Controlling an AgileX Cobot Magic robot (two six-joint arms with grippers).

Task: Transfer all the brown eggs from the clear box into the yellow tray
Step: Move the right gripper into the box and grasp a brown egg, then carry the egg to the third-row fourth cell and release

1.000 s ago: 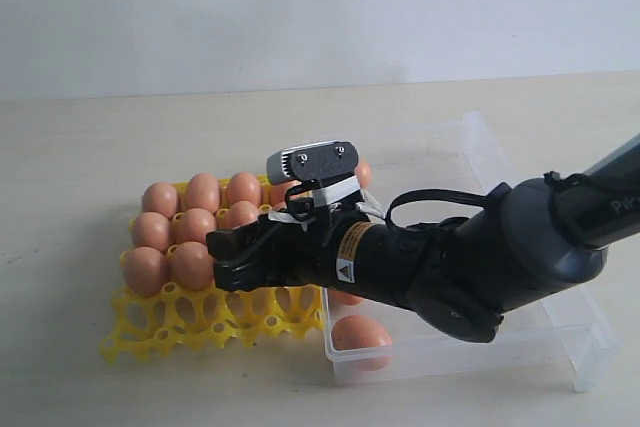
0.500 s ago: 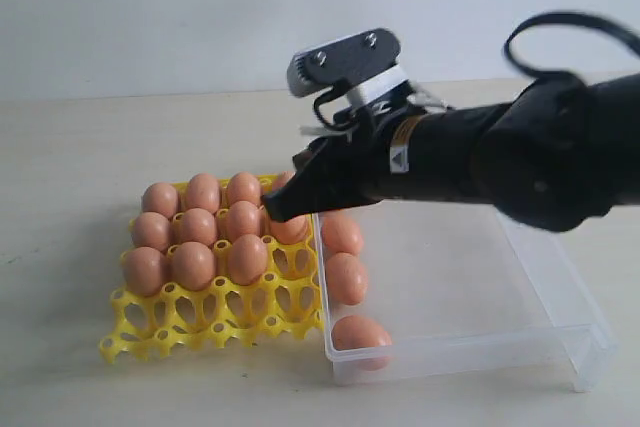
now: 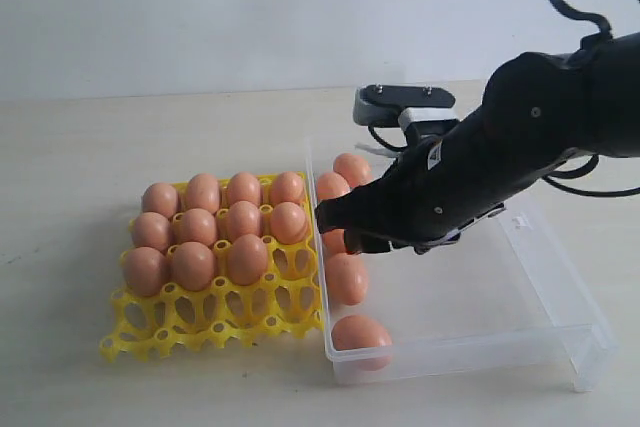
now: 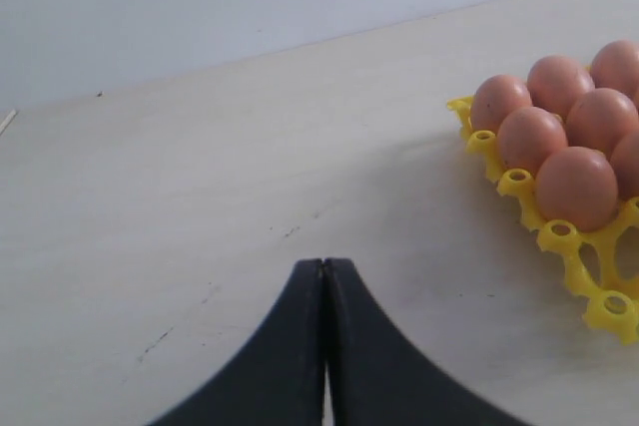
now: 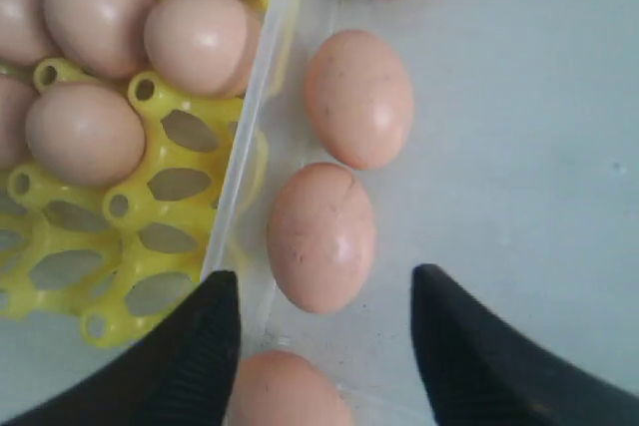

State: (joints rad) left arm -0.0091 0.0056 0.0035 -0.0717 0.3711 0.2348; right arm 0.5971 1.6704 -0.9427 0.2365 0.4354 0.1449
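- Progress, counted in the exterior view: eleven brown eggs already sit in cups of the yellow tray, about two thirds of the job.
- The tray's two rows toward 12 o'clock are full. The third row holds three eggs, with the cup at its 3 o'clock end open. The whole row at 6 o'clock is open, so five cups wait.
- Five eggs are left in the clear box, which stands at 3 o'clock of the tray, just beside it or touching it. They lie in a line along the box wall nearest the tray, running from 12 o'clock to the 6 o'clock corner. The arm partly hides one of them.
- The right gripper hangs over that line with its fingers spread wide apart and grips nothing. One brown egg lies under the gap; contact cannot be told.
- The left gripper has its fingers pressed together and empty, over the bare surface near a corner of the tray.
- Judged from this, the step in hand is picking up the twelfth egg, and all five boxed eggs are yet to be carried over.
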